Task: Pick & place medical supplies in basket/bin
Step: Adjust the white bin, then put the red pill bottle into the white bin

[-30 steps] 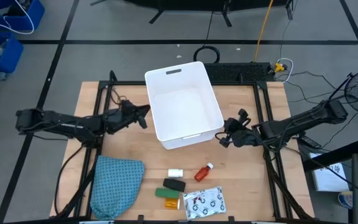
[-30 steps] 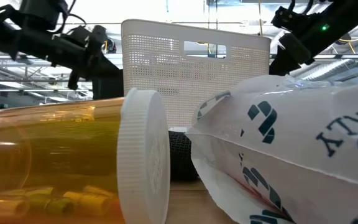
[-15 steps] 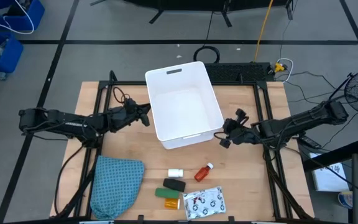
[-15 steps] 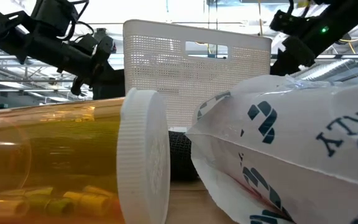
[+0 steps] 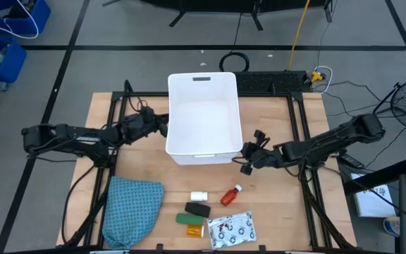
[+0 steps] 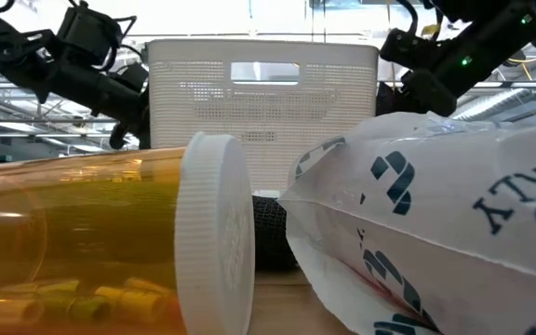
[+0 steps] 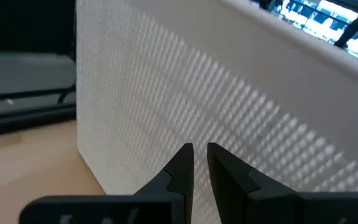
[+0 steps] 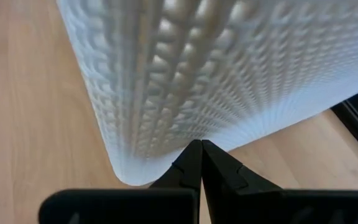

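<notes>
Wooden tabletop on a black frame, seen from above, carries the white tub at centre, its handle slot on the far short side. Left gripper sits against the tub's left long wall; right gripper sits at the tub's near right corner. Nearer the front edge lie the supplies, all outside the tub: a white roll, a red bottle with white cap, a black oblong, a green block, an orange vial and a white black-patterned packet. A teal textured cloth lies to their left.

Low view: the orange vial with its white cap fills the foreground, the packet beside it, the black oblong between and behind them. The perforated tub stands farther back, one dark arm at each side of it.

Left wrist view: the left gripper has its fingers nearly together, a narrow gap showing, tips just at the tub's dotted wall; contact cannot be confirmed.

Right wrist view: the right gripper has its fingers pressed together, tips at the rounded lower corner of the tub, above bare wood.
</notes>
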Action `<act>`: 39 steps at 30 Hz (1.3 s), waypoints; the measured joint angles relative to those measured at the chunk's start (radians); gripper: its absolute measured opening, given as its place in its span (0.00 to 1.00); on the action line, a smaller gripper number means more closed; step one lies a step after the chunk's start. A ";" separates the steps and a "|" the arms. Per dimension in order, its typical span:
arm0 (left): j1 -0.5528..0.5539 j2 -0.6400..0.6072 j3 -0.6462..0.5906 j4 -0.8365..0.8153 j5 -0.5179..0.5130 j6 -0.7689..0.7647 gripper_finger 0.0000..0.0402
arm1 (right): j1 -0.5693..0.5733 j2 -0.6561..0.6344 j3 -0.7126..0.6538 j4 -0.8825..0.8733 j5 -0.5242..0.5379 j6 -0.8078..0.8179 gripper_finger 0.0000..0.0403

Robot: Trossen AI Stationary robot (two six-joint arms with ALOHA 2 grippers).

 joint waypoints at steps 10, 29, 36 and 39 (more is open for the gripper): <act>0.010 0.140 0.022 0.046 0.063 -0.008 0.13 | 0.000 -0.031 -0.002 -0.030 0.002 0.000 0.00; 0.000 0.007 0.034 -0.138 0.049 0.081 0.13 | 0.082 -0.262 0.001 -0.295 0.053 0.152 0.00; -0.055 -0.137 0.033 -0.459 0.244 0.256 0.13 | 0.254 -0.314 0.001 -0.211 -0.033 0.182 0.00; -0.103 -0.193 0.033 -0.574 0.304 0.343 0.13 | 0.332 -0.320 0.001 -0.089 -0.059 0.107 0.00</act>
